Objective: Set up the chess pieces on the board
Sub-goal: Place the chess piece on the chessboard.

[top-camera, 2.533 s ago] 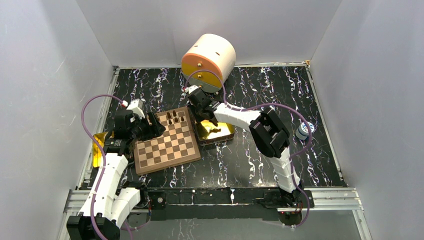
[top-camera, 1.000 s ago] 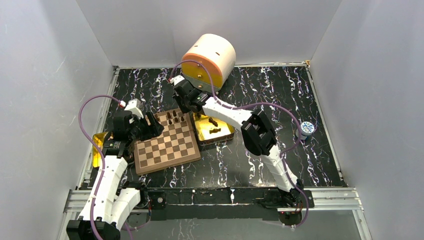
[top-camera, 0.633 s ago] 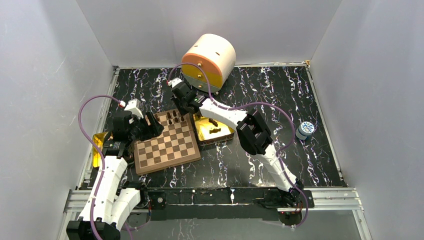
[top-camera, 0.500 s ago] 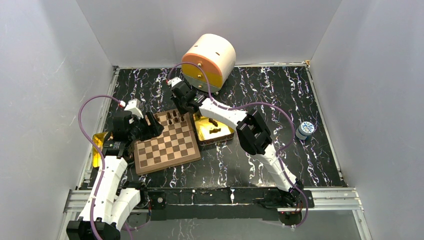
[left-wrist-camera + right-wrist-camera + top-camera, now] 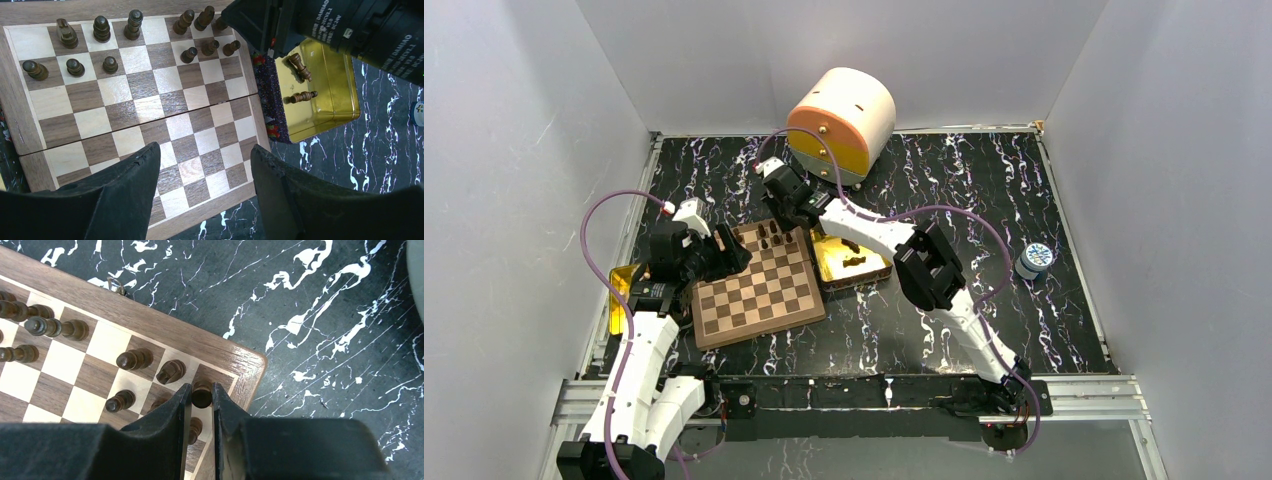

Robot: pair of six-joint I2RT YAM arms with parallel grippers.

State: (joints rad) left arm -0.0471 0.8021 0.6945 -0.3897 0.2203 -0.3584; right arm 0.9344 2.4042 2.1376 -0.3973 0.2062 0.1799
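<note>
The board [image 5: 759, 285] lies left of centre, with several dark chess pieces [image 5: 102, 30] standing in two rows along its far edge. My right gripper [image 5: 201, 395] is shut on a small dark chess piece [image 5: 202, 393], which stands on the far right corner square of the board [image 5: 150, 322]. In the top view the right gripper [image 5: 797, 217] reaches over that corner. My left gripper [image 5: 203, 150] hangs open and empty above the board [image 5: 150, 107]. Seen from above, the left gripper [image 5: 729, 255] is at the board's left edge.
A shiny gold tin [image 5: 854, 262] sits right of the board, and two loose pieces [image 5: 296, 65] lie in it. A gold lid-like part [image 5: 619, 295] lies left of the board. A cream and orange round container [image 5: 842, 120] stands at the back. A small blue-and-white object [image 5: 1033, 260] sits at far right.
My right arm has swung left and back from over the gold tin to the board's far right corner, carrying the piece. The left arm has stayed still.
</note>
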